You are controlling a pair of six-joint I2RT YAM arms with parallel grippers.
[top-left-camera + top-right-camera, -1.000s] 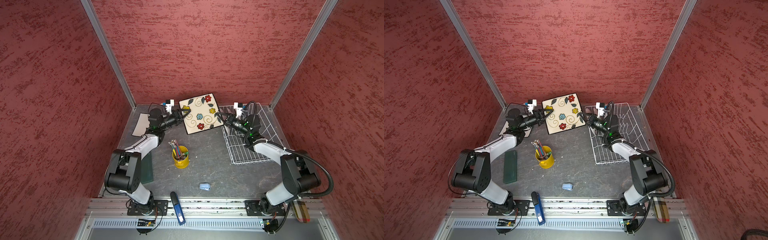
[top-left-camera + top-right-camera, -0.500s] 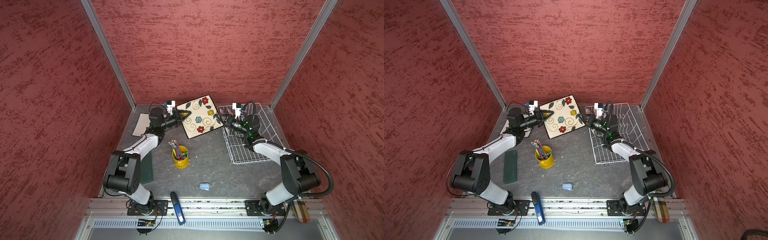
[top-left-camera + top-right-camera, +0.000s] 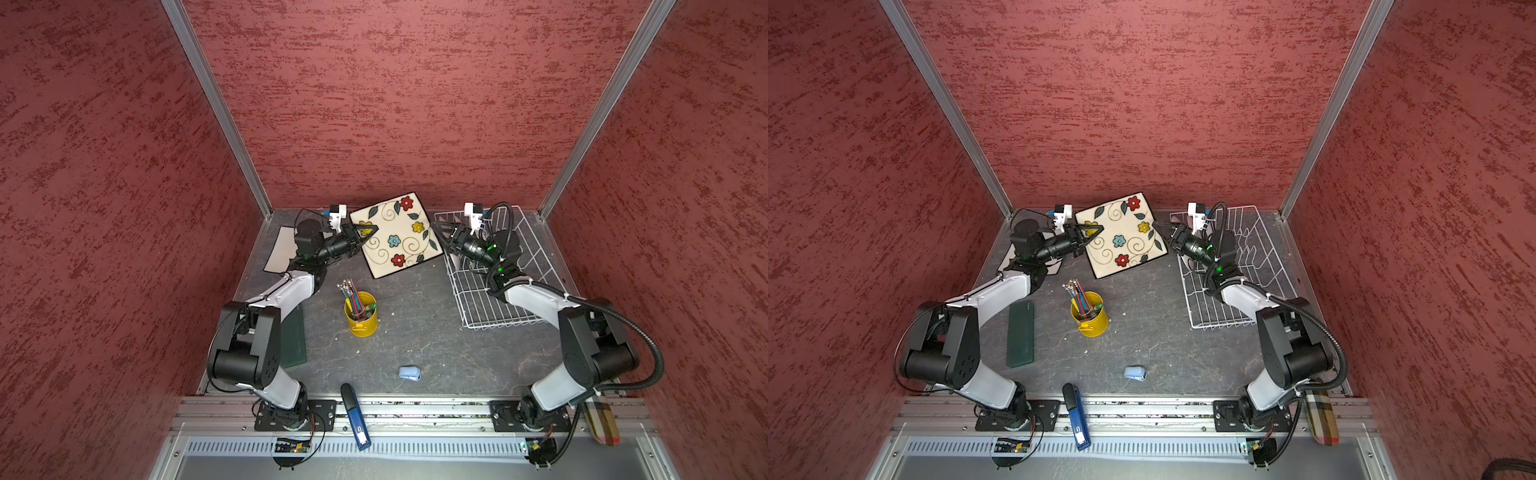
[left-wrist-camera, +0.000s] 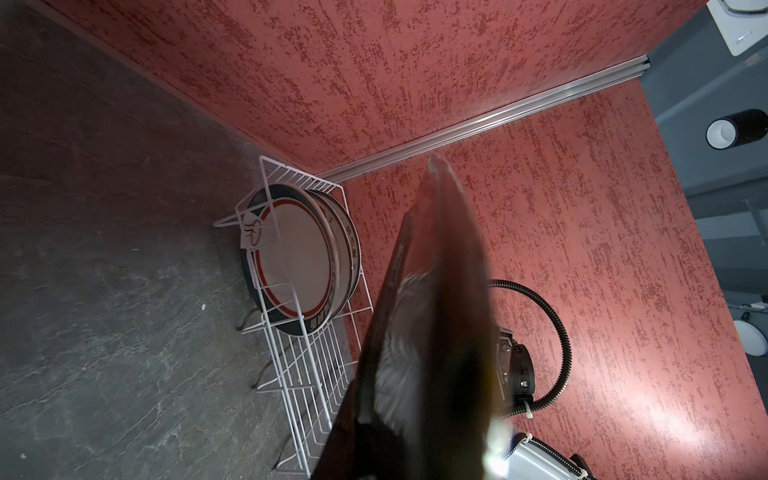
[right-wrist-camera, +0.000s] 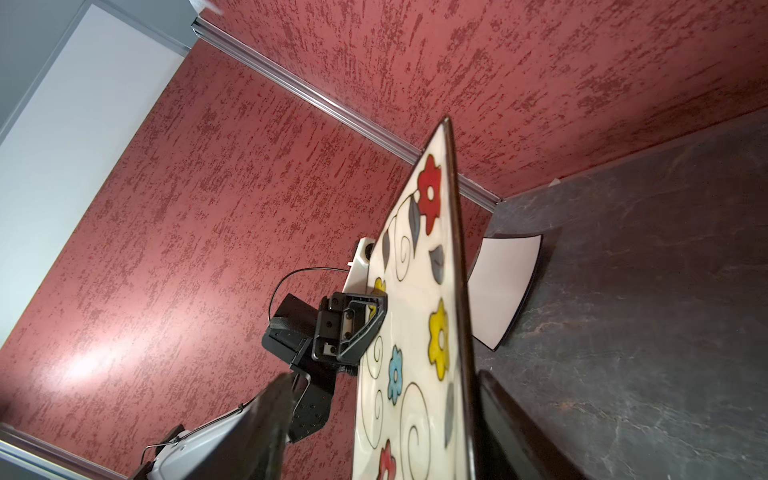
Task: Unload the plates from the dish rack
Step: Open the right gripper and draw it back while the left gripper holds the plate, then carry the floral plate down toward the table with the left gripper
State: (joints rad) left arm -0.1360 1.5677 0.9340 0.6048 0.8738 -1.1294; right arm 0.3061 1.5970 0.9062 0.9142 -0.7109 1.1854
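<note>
left gripper point(image 3: 370, 232) clenched on square cream flower-patterned plate point(image 3: 397, 239), upper centre of frame; right gripper point(image 3: 438, 235) released, jaws straddling its edge.

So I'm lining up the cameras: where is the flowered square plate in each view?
Both top views: flowered square plate, rear centre, tilted.
Left wrist: the plate, dark, blurred, edge-on, close up beside the dish rack.
Right wrist: flowered face, close up.
Shared landmark: left gripper on its edge, both top views and right wrist.
</note>
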